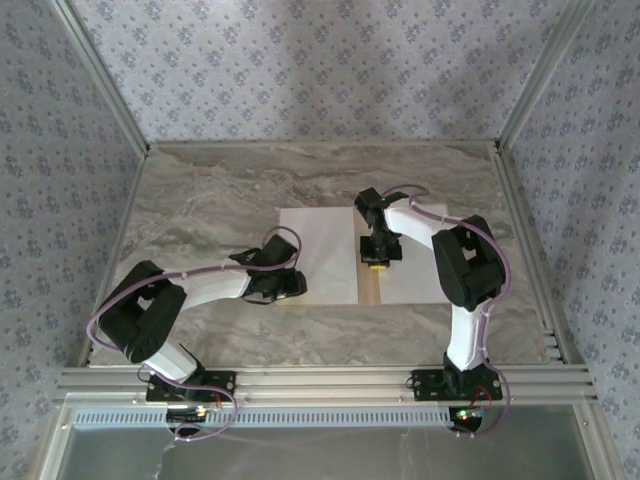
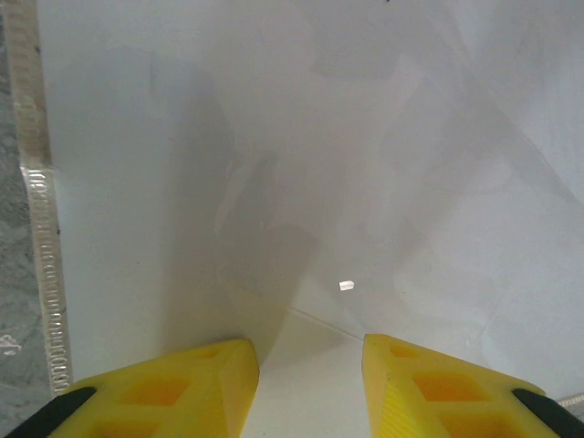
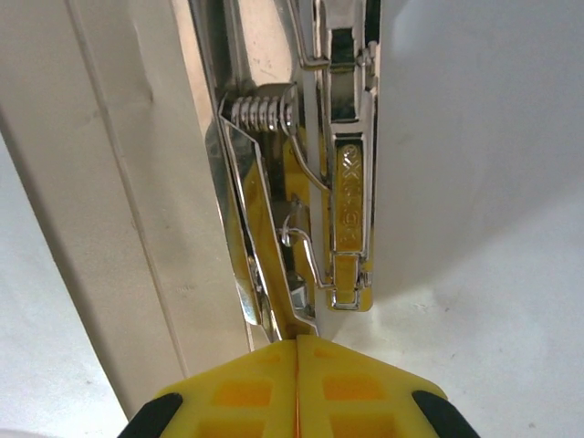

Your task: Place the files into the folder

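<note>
Likely clipping: closed right gripper (image 3: 297, 339) at the metal clip (image 3: 351, 201); half-open, empty left gripper (image 2: 308, 343) over a white sheet (image 2: 274, 137); the lever needs pressing.

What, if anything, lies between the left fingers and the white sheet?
Nothing visible does. The left gripper holds its fingers apart over the white sheet, bare paper between them. The right gripper is away at the metal clip on the folder.
</note>
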Controlling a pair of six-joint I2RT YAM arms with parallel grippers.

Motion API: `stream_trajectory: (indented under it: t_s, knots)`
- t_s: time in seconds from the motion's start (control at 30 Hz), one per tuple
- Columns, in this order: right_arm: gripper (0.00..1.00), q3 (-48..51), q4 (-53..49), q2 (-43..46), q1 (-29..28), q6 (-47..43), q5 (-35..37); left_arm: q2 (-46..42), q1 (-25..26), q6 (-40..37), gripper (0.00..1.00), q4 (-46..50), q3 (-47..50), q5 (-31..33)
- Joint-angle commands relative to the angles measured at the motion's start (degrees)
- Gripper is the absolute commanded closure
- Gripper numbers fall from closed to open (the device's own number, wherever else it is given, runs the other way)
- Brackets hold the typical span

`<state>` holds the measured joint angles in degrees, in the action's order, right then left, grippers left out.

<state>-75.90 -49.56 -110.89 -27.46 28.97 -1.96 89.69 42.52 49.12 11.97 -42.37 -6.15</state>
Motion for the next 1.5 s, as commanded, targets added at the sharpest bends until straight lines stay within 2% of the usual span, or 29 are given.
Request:
stream_trajectory:
  t_s: [0.0,1.03,1.17,1.47]
  knots:
    - [0.91,2.06,0.10,-1.35,-0.07,0.24,-2.13,3.70,0.32,-0.08,0.60,9.72,4.67,1.75]
    - [0.89,-2.43,-3.18,4.48,0.96,0.12,-2.61,3.82,0.35,-0.33,0.60,9.66,4.85,2.09]
    - [0.85,-2.80,-3.51,6.46,1.00,-0.07,-2.71,3.62,0.34,-0.34,0.60,10.04,4.88,2.33]
    - [0.69,-3.42,-1.14,15.68,0.80,-1.91,-2.34,1.28,0.36,-0.34,0.61,11.27,5.01,4.84]
